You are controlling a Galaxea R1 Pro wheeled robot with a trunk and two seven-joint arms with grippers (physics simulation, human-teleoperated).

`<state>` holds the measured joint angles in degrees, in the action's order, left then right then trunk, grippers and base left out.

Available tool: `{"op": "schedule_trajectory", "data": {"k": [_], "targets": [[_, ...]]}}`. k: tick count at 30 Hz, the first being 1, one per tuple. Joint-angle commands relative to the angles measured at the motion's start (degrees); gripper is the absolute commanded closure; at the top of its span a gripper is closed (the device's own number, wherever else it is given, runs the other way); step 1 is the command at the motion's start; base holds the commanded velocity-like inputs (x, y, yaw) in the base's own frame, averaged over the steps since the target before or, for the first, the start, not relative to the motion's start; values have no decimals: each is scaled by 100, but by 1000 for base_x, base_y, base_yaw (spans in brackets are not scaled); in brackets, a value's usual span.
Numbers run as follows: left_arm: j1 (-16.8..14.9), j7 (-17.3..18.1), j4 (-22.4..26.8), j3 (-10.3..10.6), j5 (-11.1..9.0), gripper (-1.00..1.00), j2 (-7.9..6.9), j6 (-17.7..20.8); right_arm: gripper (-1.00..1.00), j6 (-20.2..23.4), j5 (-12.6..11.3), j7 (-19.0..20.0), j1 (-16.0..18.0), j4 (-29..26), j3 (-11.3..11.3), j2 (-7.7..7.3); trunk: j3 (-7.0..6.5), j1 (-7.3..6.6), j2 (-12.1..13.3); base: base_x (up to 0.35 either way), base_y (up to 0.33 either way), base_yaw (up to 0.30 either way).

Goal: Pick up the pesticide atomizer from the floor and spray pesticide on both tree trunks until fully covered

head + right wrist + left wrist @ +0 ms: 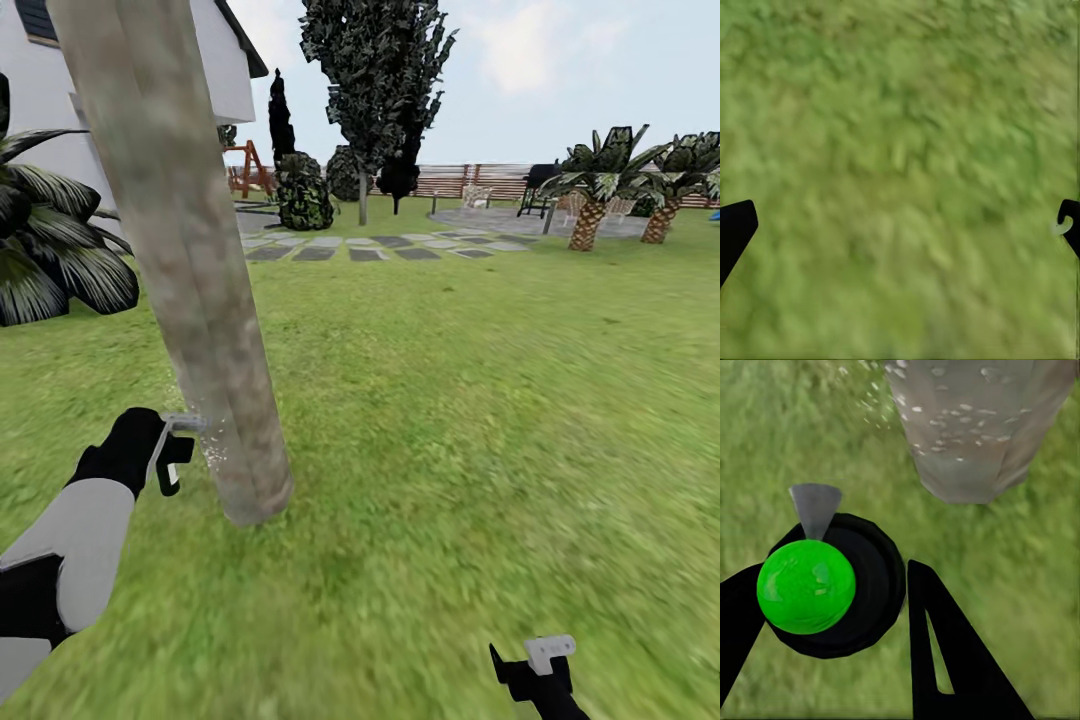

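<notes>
A thick tree trunk (190, 270) with mottled grey-beige bark rises from the grass floor (460, 400) right in front of me. My left gripper (150, 450) is shut on the pesticide atomizer (182, 424), whose grey nozzle points at the trunk's lower part from close by. Fine white droplets speckle the bark there. In the left wrist view the atomizer (817, 585) shows a green ball top, a black round body and a grey cone nozzle, between the left gripper's (832, 574) black fingers, with the trunk base (975, 427) just beyond. A second tree (375, 90) stands far off. My right gripper (532, 662) hangs open over grass.
A broad striped-leaf plant (50, 250) grows left of the near trunk, beside the white house (215, 60). Grey stepping stones (370, 247), dark bushes (303, 192), palm-like plants (600, 190) and the slatted fence (470, 180) lie far ahead. Open lawn stretches to the right.
</notes>
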<state>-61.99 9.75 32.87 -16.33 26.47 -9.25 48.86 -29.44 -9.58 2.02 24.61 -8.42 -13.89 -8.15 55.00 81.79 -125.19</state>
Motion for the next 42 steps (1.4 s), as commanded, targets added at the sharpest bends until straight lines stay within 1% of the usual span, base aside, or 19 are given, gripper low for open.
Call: {"op": "schedule_trajectory", "data": {"k": [1, 9, 23, 25, 26, 27, 29, 32, 35, 42], "targets": [[-2, 1, 1, 3, 13, 100, -2, 0, -100, 0, 0, -3, 0, -1, 0, -1, 0, 0, 0, 140, -247, 10], [-32, 0, 9, 7, 7, 100, -20, 1, -100, 0, 0, -9, 0, 2, 0, -2, 0, 0, 0, 121, -247, 1], [-32, -7, 6, 7, 28, 100, -46, 1, -100, 0, 0, -9, 0, -2, 0, -2, 0, 0, 0, -56, -267, 8], [-1, -20, 8, 13, 54, 100, -107, -13, -100, 0, 0, -8, 1, -2, 0, 0, 0, 0, 0, -14, -32, 237], [14, -20, 9, 14, 54, 100, -159, -14, -100, 0, 0, -6, 0, -2, 0, 3, 0, 0, 0, -4, -8, 268], [25, -18, 9, 12, 52, 100, -247, -14, -100, 0, 0, -8, 0, -2, 0, 4, 0, 0, 0, -1, -3, 274], [16, -17, 9, -7, 49, 100, -317, -9, -100, 0, 0, -5, 0, -2, 0, 6, 0, 0, 0, -1, -1, 276], [-39, -17, 9, -5, 27, 100, -312, -3, -100, 0, 0, -3, 0, -1, 0, 7, 0, 0, 0, 0, 0, 202], [-178, -17, 4, -2, 9, 100, -240, 5, -100, 0, 0, -4, 0, -2, 0, 3, 0, 0, 0, 0, 0, 43], [-76, -15, -6, 24, 7, 100, -280, -51, -100, 0, 0, -9, 0, 0, 0, -2, 0, 0, 0, 1, 0, 2]]}}
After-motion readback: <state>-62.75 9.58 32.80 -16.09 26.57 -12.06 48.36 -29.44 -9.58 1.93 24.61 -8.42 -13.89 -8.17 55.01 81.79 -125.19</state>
